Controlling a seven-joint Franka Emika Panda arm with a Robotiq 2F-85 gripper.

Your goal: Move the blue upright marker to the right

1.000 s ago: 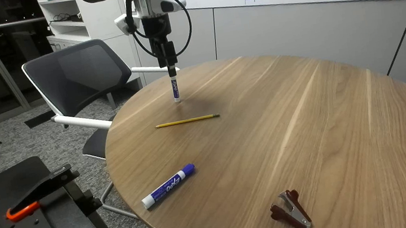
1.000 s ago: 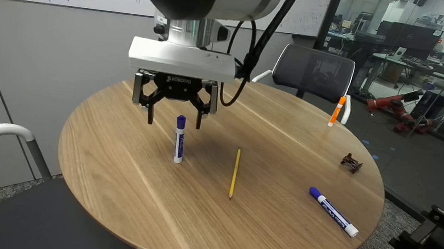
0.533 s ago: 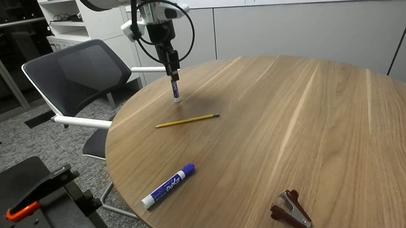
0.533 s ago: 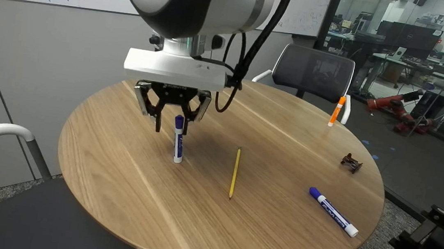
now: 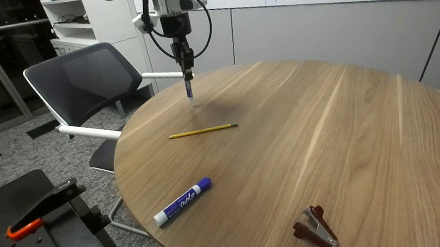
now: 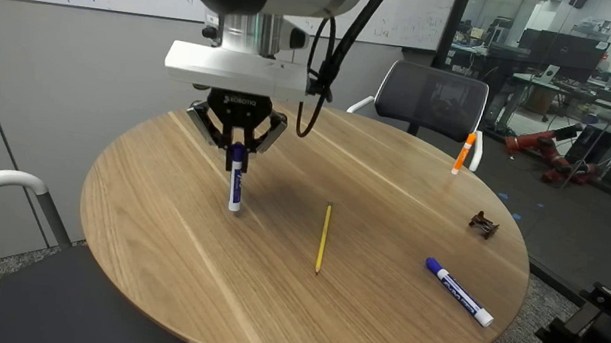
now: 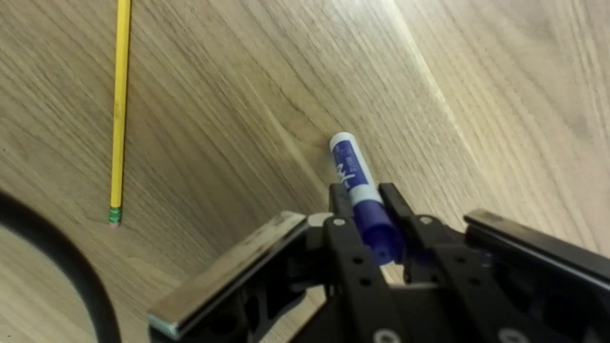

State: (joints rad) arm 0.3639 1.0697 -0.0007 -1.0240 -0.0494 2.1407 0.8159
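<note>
The blue upright marker [image 6: 235, 187], with a white barrel, blue label and blue cap, hangs roughly vertical just above the round wooden table [image 6: 159, 270]. My gripper [image 6: 236, 169] is shut on its cap end from both sides. In the wrist view the cap lies between the two black fingers [image 7: 339, 197], and the marker's white end [image 7: 342, 138] points away from the gripper. Another exterior picture has the marker [image 5: 188, 88] below the gripper [image 5: 188, 76], its upper part hidden by the fingers.
A yellow pencil [image 6: 323, 239] lies close to the held marker. Farther off are a larger blue-and-white marker [image 6: 458, 293] lying down, a brown staple remover [image 5: 316, 229] and a standing orange marker [image 6: 463, 154]. Chairs [image 5: 84, 79] stand at the table's edge.
The gripper came down around the marker's cap, went from open to shut on it, and has risen. The marker has left the tabletop and shifted slightly.
</note>
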